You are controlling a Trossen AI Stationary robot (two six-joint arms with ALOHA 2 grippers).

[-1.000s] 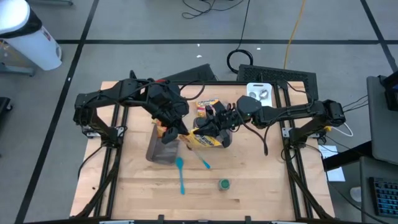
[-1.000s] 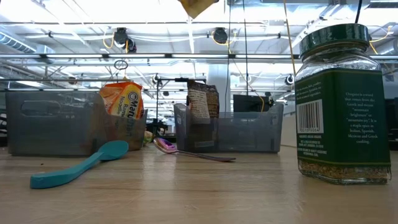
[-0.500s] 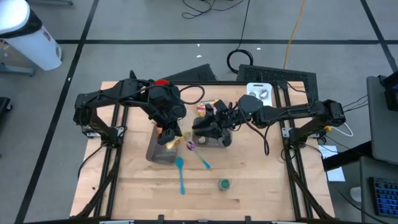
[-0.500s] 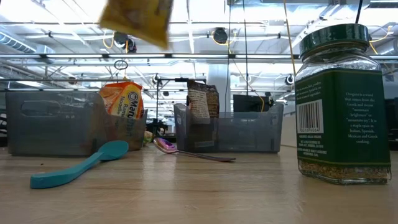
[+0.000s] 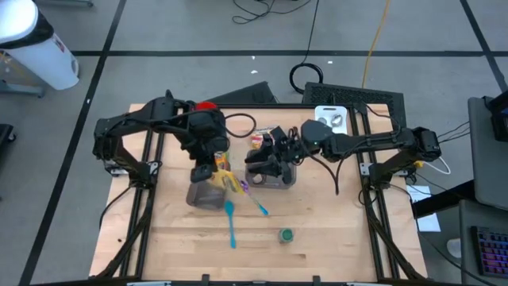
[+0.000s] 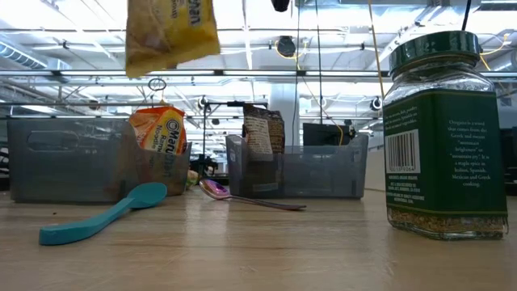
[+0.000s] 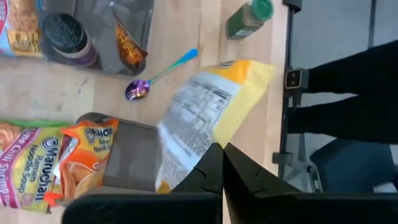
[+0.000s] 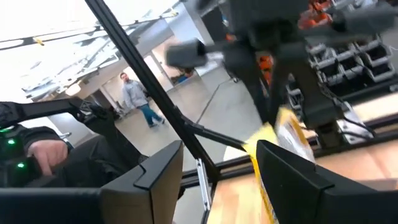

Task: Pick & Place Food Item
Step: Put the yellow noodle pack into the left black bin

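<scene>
A yellow food packet (image 7: 208, 106) hangs high over the table with my left gripper (image 7: 222, 169) shut on it; the low view shows the packet (image 6: 170, 32) above the left grey bin (image 6: 69, 162). That bin (image 5: 202, 195) holds orange noodle packets (image 7: 74, 165). My right gripper (image 8: 217, 180) stands open over the right grey bin (image 5: 274, 176), apart from the packet, with nothing between its fingers. My left gripper pinches the packet's end edge (image 7: 205, 155) between its two shut fingers, coming from above and slanting down. The packet hangs below the fingers, printed back up, clear of the bin and the table.
A teal spoon (image 5: 231, 222) and a purple spoon (image 5: 254, 200) lie on the wood in front of the bins. A green-lidded spice jar (image 5: 286, 235) stands near the front edge. The right bin holds a dark-lidded jar (image 7: 68, 37) and a small packet.
The yellow packet, stretched between both grippers a second ago, has come free of my right gripper. My left gripper has carried it toward the table's left, over the left bin, and tipped downward; the packet now hangs below it.
</scene>
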